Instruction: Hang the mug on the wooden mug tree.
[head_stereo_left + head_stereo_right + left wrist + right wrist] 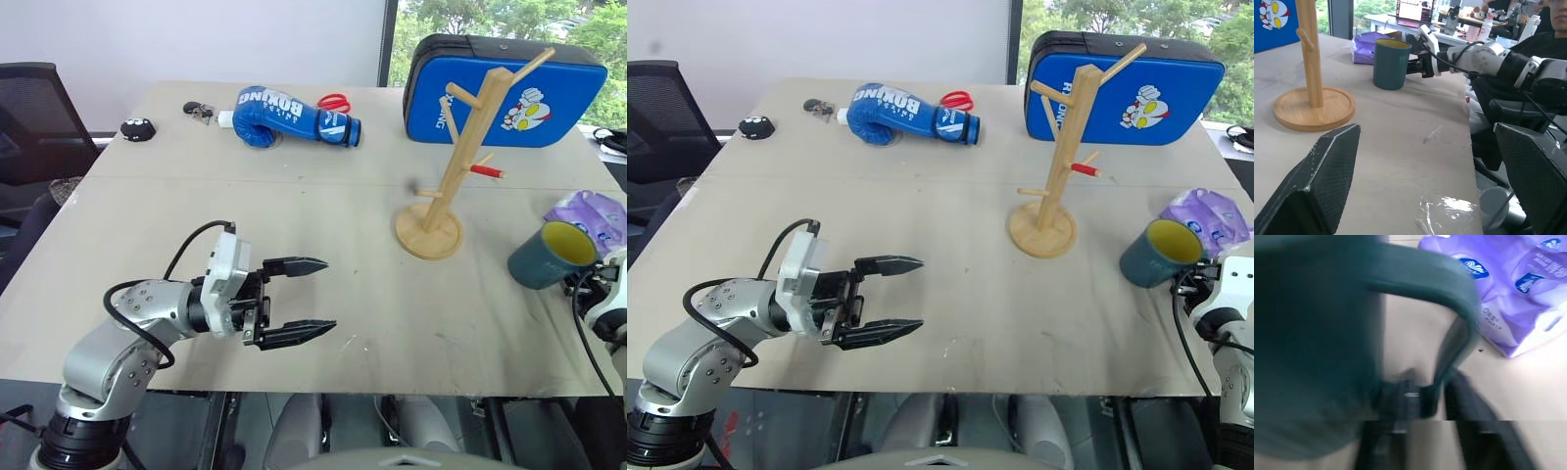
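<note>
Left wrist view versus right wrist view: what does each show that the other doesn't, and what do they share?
Left wrist alone: the mug tree's post and base, the table, the whole mug upright, the right gripper reaching its far side, the left gripper's spread fingers. Right wrist alone: the mug handle close up, with black fingers closed on its lower end. Both: the mug and the purple bag.

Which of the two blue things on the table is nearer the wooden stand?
The blue pad, standing right behind the mug tree at the table's far edge. The blue boxing glove lies well off to the tree's left.
</note>
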Action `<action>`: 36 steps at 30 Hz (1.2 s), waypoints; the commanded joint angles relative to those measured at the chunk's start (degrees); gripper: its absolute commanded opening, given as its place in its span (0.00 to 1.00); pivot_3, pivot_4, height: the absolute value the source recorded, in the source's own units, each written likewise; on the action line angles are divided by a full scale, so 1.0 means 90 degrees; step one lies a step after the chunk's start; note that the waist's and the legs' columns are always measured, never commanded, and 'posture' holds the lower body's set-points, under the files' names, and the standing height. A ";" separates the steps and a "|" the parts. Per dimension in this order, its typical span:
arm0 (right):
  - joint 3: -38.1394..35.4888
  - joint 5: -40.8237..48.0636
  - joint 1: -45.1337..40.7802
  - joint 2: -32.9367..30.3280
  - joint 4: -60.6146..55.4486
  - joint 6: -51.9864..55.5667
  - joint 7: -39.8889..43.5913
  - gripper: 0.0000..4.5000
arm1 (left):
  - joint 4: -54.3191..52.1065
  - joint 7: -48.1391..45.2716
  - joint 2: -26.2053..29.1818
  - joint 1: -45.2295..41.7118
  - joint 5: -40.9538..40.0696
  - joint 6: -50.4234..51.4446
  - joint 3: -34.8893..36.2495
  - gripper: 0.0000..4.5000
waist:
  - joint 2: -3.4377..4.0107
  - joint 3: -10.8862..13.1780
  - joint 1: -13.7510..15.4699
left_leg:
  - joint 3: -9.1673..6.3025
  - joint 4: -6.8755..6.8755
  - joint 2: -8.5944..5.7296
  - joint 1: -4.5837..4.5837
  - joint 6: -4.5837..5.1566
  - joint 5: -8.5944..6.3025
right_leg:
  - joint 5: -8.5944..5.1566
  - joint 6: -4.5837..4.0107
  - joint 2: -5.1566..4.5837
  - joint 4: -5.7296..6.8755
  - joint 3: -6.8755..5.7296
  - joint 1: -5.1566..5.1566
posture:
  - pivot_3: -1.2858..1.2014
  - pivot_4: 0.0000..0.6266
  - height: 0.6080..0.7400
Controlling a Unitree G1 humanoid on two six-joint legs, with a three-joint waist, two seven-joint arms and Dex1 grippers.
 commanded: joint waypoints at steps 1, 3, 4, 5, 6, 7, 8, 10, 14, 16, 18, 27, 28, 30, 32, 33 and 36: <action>-0.0011 0.0007 -0.0083 -0.0142 0.0003 -0.0325 0.0195 0.01 | -0.0266 0.0015 0.0085 0.0073 -0.0326 0.0033 0.0297 1.00 | 0.0000 0.0000 0.0002 | 0.0000 0.0000 0.0000 0.0000 0.0000 0.0000 | 0.0000 0.0000 0.0000 0.0000 0.0000 0.0000 | 0.52 0.24 1.00; -0.0047 0.0108 -0.0030 -0.0183 -0.0215 -0.0374 0.0346 0.01 | -0.0260 0.0052 0.0052 0.0084 -0.0353 0.0012 0.0337 1.00 | 0.0001 0.0000 0.0008 | 0.0000 -0.0001 0.0000 0.0000 0.0000 0.0000 | 0.0000 0.0000 0.0000 0.0000 0.0000 0.0000 | 0.52 0.24 1.00; -0.0070 0.0187 0.0006 -0.0213 -0.0378 -0.0362 0.0450 0.01 | -0.0247 0.0076 0.0037 0.0088 -0.0363 0.0001 0.0357 1.00 | 0.0001 0.0000 0.0007 | 0.0000 -0.0001 0.0000 0.0000 0.0000 0.0000 | 0.0000 0.0000 0.0000 0.0000 0.0001 0.0000 | 0.52 0.24 1.00; -0.0071 0.0258 0.0040 -0.0268 -0.0592 -0.0331 0.0568 0.01 | -0.0225 0.0095 0.0017 0.0093 -0.0345 -0.0041 0.0373 1.00 | 0.0002 0.0001 0.0007 | 0.0000 -0.0001 0.0000 0.0000 0.0000 0.0000 | 0.0000 0.0000 0.0000 0.0000 0.0001 0.0000 | 0.52 0.24 1.00; -0.0035 0.0331 0.0073 -0.0369 -0.0887 -0.0243 0.0700 0.01 | -0.0187 0.0139 -0.0047 0.0089 -0.0243 -0.0186 0.0395 1.00 | 0.0007 0.0004 0.0005 | 0.0001 -0.0001 0.0000 0.0000 0.0000 0.0000 | 0.0000 0.0000 0.0000 0.0000 0.0001 0.0000 | 0.52 0.24 1.00; 0.0013 0.0383 0.0092 -0.0465 -0.1157 -0.0141 0.0791 0.01 | -0.0145 0.0188 -0.0111 0.0083 -0.0194 -0.0279 0.0418 1.00 | 0.0013 0.0007 0.0005 | 0.0003 -0.0001 0.0000 0.0000 0.0000 0.0000 | 0.0000 0.0001 -0.0001 0.0000 0.0003 0.0000 | 0.52 0.24 1.00; 0.0092 0.0407 0.0103 -0.0586 -0.1453 -0.0032 0.0871 0.01 | -0.0099 0.0254 -0.0175 0.0078 -0.0193 -0.0319 0.0449 1.00 | 0.0014 0.0008 -0.0007 | 0.0005 0.0000 0.0000 0.0000 0.0000 0.0000 | 0.0000 0.0001 -0.0001 0.0000 0.0005 0.0000 | 0.52 0.24 1.00; 0.0272 0.0588 -0.0123 -0.0835 -0.2170 0.0423 0.0827 0.01 | 0.0084 0.0147 -0.0480 0.0088 -0.0346 -0.0619 0.0556 1.00 | 0.0015 0.0008 -0.0051 | 0.0009 0.0000 0.0000 0.0003 0.0000 0.0000 | 0.0001 0.0002 -0.0001 0.0000 0.0009 0.0000 | 0.52 0.24 1.00; 0.0785 0.0652 -0.0783 -0.1305 -0.2918 0.1179 0.0686 0.01 | 0.0408 -0.0167 -0.0645 0.0213 -0.0391 -0.0862 0.0752 1.00 | 0.0012 0.0008 -0.0136 | 0.0004 0.0000 0.0003 0.0006 0.0000 0.0000 | 0.0001 0.0002 0.0003 0.0003 0.0002 0.0000 | 0.52 0.24 1.00; 0.1046 0.0690 -0.1135 -0.1551 -0.3168 0.1523 0.0705 0.01 | 0.0523 -0.0315 -0.0596 0.0309 -0.0566 -0.0823 0.0916 1.00 | 0.0011 0.0009 -0.0134 | -0.0001 -0.0001 0.0003 0.0005 0.0000 0.0000 | 0.0001 0.0001 0.0004 0.0003 -0.0002 0.0000 | 0.52 0.24 1.00; 0.1184 0.0760 -0.1360 -0.1732 -0.3299 0.1788 0.0768 0.01 | 0.0584 -0.0373 -0.0564 0.0357 -0.0752 -0.0733 0.1056 1.00 | 0.0009 0.0010 -0.0115 | -0.0005 -0.0002 0.0003 -0.0002 0.0000 0.0000 | 0.0000 0.0000 0.0002 0.0000 -0.0005 -0.0001 | 0.52 0.24 1.00; 0.1292 0.1418 -0.2049 -0.2565 -0.3550 0.2666 0.1387 0.01 | 0.0432 -0.0136 -0.0529 0.0530 -0.1006 -0.0548 0.1340 1.00 | 0.0000 0.0015 -0.0096 | -0.0006 -0.0002 -0.0001 -0.0015 0.0004 -0.0002 | -0.0001 0.0002 -0.0009 -0.0013 -0.0008 -0.0003 | 0.52 0.24 1.00; 0.1325 0.1395 -0.2133 -0.2584 -0.3503 0.2683 0.1364 0.01 | 0.0387 -0.0081 -0.0544 0.0547 -0.1022 -0.0535 0.1335 1.00 | 0.0000 0.0015 -0.0098 | -0.0006 -0.0002 -0.0001 -0.0014 0.0004 -0.0002 | -0.0001 0.0002 -0.0009 -0.0012 -0.0008 -0.0003 | 0.52 0.24 1.00; 0.1477 0.1322 -0.2348 -0.2623 -0.3381 0.2763 0.1340 0.01 | 0.0315 -0.0002 -0.0560 0.0576 -0.1040 -0.0526 0.1315 1.00 | 0.0000 0.0016 -0.0113 | -0.0004 -0.0002 -0.0001 -0.0013 0.0004 -0.0002 | -0.0001 0.0002 -0.0009 -0.0009 -0.0006 -0.0004 | 0.52 0.24 1.00; 0.1660 0.1241 -0.2593 -0.2617 -0.3211 0.2785 0.1334 0.01 | 0.0258 0.0065 -0.0578 0.0593 -0.1053 -0.0511 0.1299 1.00 | 0.0000 0.0015 -0.0125 | -0.0005 -0.0002 -0.0001 -0.0012 0.0003 -0.0002 | 0.0000 0.0002 -0.0009 -0.0008 -0.0007 -0.0003 | 0.52 0.24 1.00; 0.1747 0.1215 -0.2713 -0.2606 -0.3124 0.2789 0.1349 0.01 | 0.0237 0.0084 -0.0582 0.0602 -0.1058 -0.0505 0.1298 1.00 | 0.0000 0.0015 -0.0129 | -0.0004 -0.0002 -0.0001 -0.0011 0.0003 -0.0002 | 0.0000 0.0002 -0.0009 -0.0008 -0.0006 -0.0003 | 0.52 0.24 1.00; 0.2051 0.1103 -0.3060 -0.2574 -0.2846 0.2754 0.1443 0.01 | 0.0186 0.0143 -0.0584 0.0626 -0.1084 -0.0486 0.1300 1.00 | 0.0000 0.0016 -0.0135 | -0.0003 -0.0002 -0.0001 -0.0010 0.0003 -0.0002 | 0.0000 0.0001 -0.0008 -0.0007 -0.0006 -0.0004 | 0.52 0.24 1.00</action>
